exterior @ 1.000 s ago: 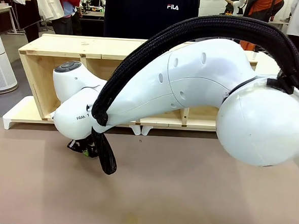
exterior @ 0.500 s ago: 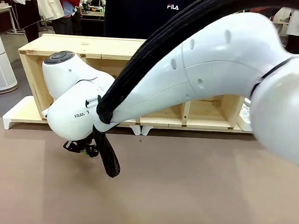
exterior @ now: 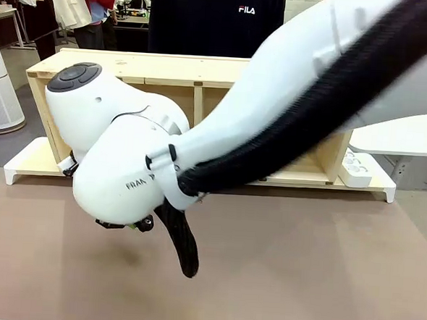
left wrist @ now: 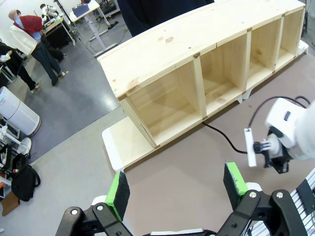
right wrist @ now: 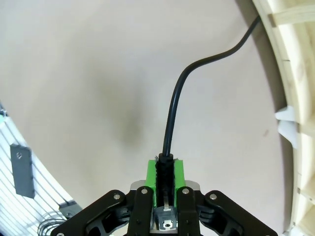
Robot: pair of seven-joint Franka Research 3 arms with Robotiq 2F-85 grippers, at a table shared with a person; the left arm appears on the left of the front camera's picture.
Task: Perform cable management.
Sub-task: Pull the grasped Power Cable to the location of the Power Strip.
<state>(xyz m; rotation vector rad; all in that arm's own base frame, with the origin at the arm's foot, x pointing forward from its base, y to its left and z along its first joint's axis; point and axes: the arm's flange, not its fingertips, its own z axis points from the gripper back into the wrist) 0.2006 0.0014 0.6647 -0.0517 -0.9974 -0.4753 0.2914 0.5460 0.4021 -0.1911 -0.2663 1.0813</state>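
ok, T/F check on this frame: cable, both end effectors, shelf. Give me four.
1. The right end effector is shut on the thick end of the cable. True.
2. The left end effector is clamped on the cable too. False: its jaws stand wide apart with nothing between them.
3. From the grip, the cable runs across the table to the foot of the wooden shelf. True.
4. The cable is coiled inside one of the shelf's compartments. False: it lies as one loose curve on the table in front of the shelf.
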